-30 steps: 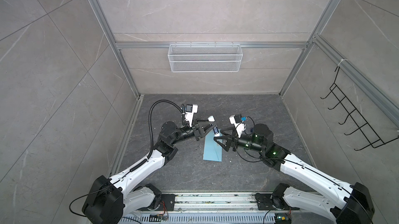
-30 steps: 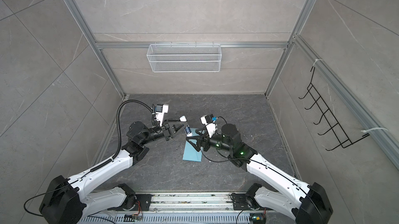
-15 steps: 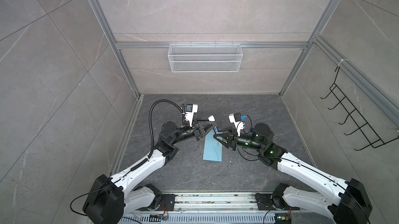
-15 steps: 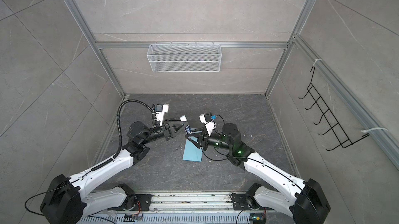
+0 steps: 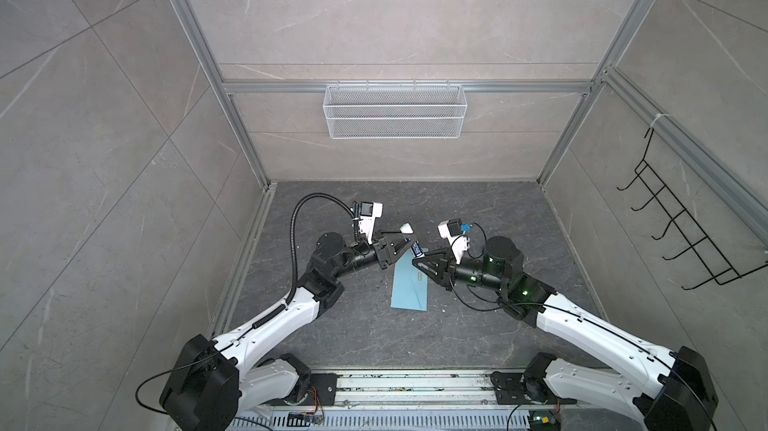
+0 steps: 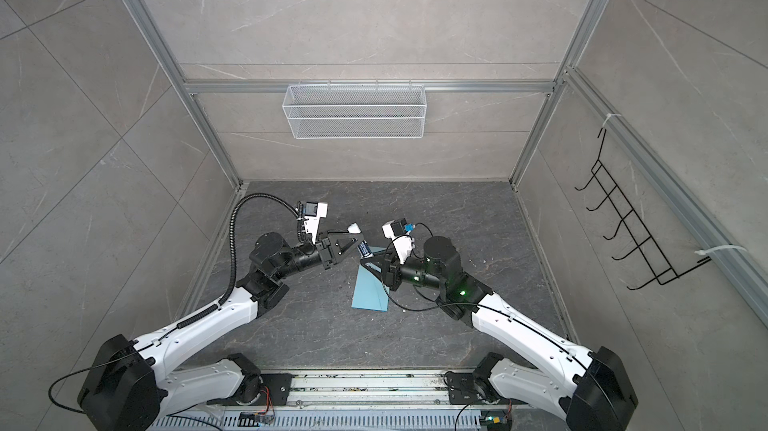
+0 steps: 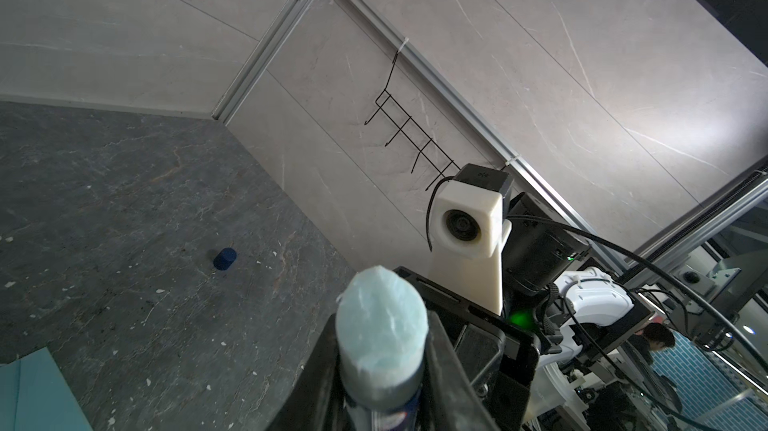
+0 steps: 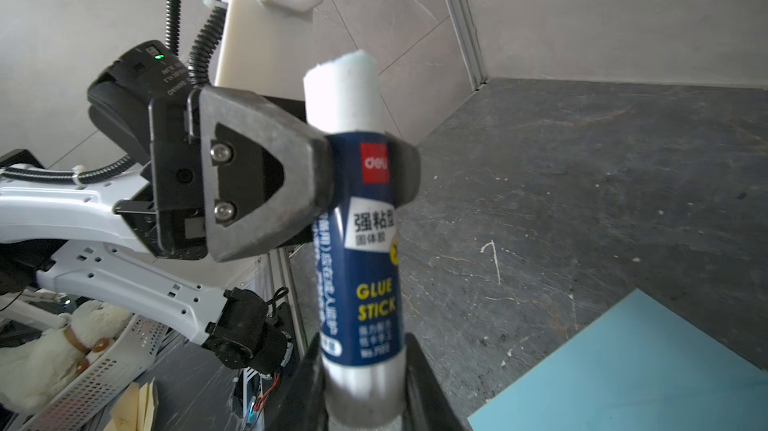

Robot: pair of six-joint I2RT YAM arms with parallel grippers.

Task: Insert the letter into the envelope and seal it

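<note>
The light blue envelope (image 5: 409,289) (image 6: 370,287) lies flat on the dark floor between the arms; corners of it show in the wrist views (image 7: 37,391) (image 8: 648,370). The letter is hidden. Above the envelope's far end, a dark blue glue stick (image 5: 417,249) (image 8: 365,242) with its pale glue (image 7: 381,316) wound far out is held by both grippers. My left gripper (image 5: 409,242) (image 7: 384,383) is shut on the stick's upper body. My right gripper (image 5: 417,260) (image 8: 365,391) is shut on its grey base.
A small dark blue cap (image 7: 225,259) lies on the floor away from the envelope. A white wire basket (image 5: 395,117) hangs on the back wall and a black hook rack (image 5: 685,237) on the right wall. A metal rail (image 5: 415,383) runs along the front.
My right gripper has moved in to the base of the glue stick and shut on it. The left gripper kept its hold, hardly moving.
</note>
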